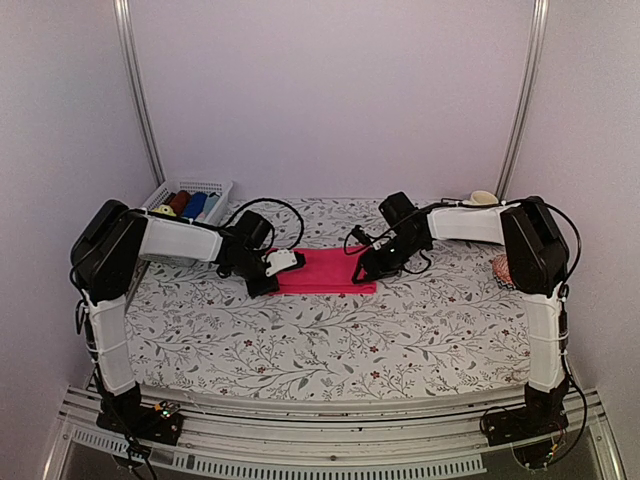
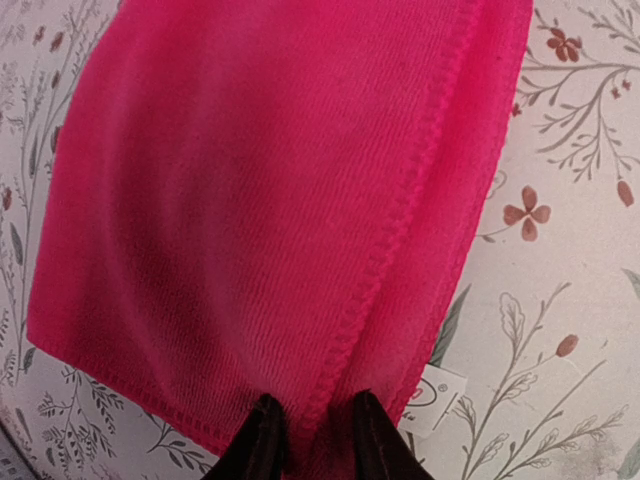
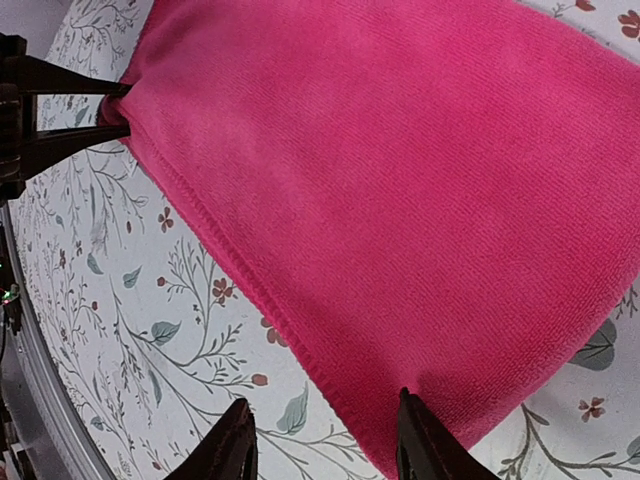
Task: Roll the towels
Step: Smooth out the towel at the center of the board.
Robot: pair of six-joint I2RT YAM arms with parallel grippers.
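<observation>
White floral tablecloth (image 1: 330, 345) bears pink towel (image 1: 325, 270) (lilac walls (image 1: 330, 90)).

The hot pink towel (image 1: 325, 270) lies flat on the surface (image 1: 330, 345), a folded strip running 9 to 3 o'clock.

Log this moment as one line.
pink towel unrolled on table; left gripper shut on its edge; right gripper open over opposite edge

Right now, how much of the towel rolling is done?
Nothing looks rolled yet: the pink towel lies flat. In hand: the left tool pinches one edge, and the right tool stands open over a corner. Left to do: all the rolling.
</observation>
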